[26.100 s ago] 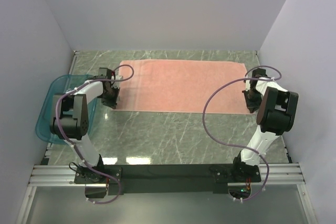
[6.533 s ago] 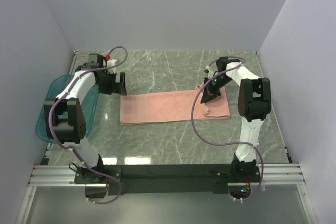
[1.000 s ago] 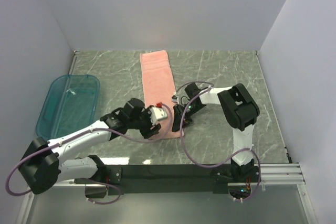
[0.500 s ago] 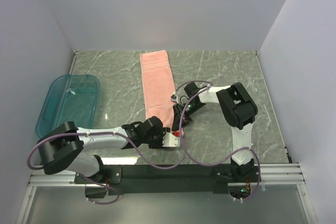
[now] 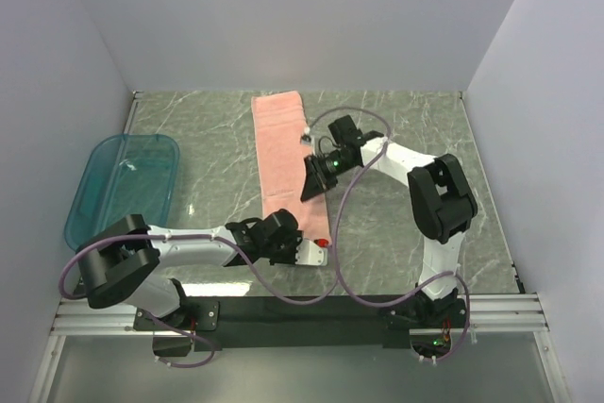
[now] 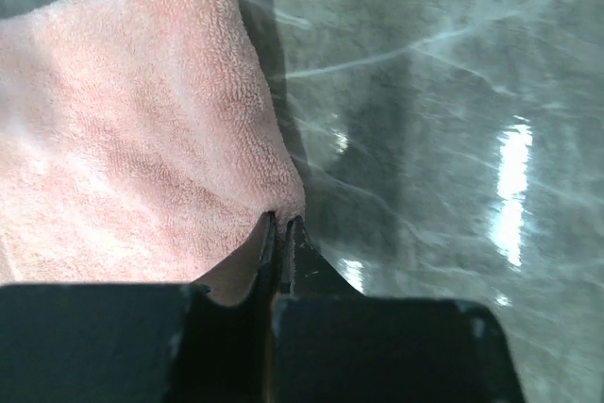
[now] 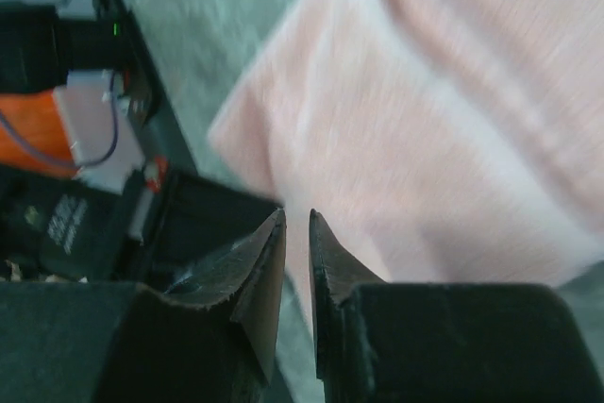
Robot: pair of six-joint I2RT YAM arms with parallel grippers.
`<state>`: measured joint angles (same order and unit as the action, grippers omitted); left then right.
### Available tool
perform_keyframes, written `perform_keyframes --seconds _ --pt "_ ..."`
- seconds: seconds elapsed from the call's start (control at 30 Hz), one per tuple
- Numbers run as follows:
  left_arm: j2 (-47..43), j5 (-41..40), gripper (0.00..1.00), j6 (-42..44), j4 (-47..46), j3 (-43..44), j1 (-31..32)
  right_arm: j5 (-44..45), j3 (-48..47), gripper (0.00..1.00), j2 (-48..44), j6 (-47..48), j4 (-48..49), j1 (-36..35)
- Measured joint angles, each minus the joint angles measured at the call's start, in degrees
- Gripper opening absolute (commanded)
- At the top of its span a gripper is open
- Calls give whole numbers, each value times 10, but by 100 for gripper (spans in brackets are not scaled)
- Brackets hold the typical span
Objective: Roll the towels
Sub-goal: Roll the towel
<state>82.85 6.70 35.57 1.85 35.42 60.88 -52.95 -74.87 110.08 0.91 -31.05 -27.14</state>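
The salmon-pink towel (image 5: 281,143) lies folded into a long narrow strip running from the back of the table toward the arms. My left gripper (image 5: 294,234) is at the strip's near end, shut on the towel's edge; in the left wrist view the closed tips (image 6: 281,221) pinch the terry cloth (image 6: 132,120). My right gripper (image 5: 310,192) hovers over the strip's right edge, farther back. Its jaws (image 7: 296,216) are almost together with a narrow gap and nothing between them, and the towel (image 7: 453,120) lies blurred below.
A teal translucent tray (image 5: 132,139) sits at the left of the green marble table (image 5: 415,224). White walls close in the back and both sides. The left wrist's orange and white body (image 7: 85,129) shows beside the towel in the right wrist view.
My right gripper has lifted off the towel's near right edge and moved back along the strip. My left gripper stays at the near end, shut on the towel.
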Motion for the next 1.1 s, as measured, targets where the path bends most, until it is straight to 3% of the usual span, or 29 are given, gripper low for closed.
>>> perform_keyframes --seconds 0.13,0.3,0.57,0.83,1.1 --pt "-18 23 0 -15 39 4 0 27 -52 25 14 -2 32 0" --pt "-39 63 0 -42 103 22 -5 54 -45 24 70 -20 58 -6" --pt "-42 150 0 -84 166 88 -92 50 -14 23 94 -34 72 -18" --pt "-18 184 0 -96 170 149 -184 43 -9 23 93 -31 78 -24" --pt "49 179 0 -86 143 161 -237 72 -60 32 93 -6 21 -30"
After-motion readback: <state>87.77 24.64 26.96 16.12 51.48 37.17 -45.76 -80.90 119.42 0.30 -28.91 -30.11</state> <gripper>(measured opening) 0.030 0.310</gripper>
